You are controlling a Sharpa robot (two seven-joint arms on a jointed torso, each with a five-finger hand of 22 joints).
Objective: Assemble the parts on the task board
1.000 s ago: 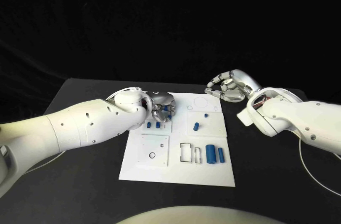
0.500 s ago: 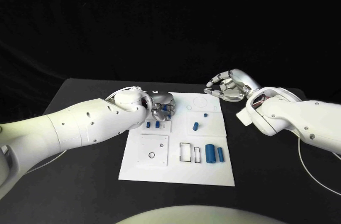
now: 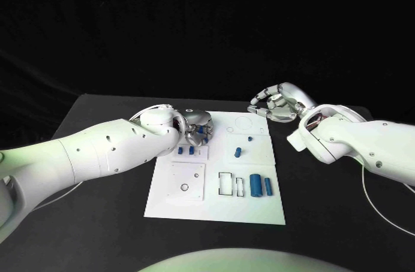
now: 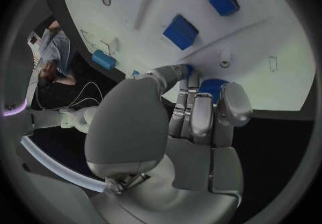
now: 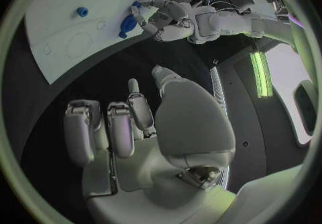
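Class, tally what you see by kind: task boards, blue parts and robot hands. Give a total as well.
Task board: 1
Blue parts: 8, seven lying on the board, one in the left hand
Hands: 2, counting the right hand
Total: 11

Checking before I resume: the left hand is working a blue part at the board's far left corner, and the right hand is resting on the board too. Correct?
Not quite. The head view shows the right hand off the task board, raised beyond its far right corner and holding nothing. The left hand is indeed on a blue part at the far left corner.
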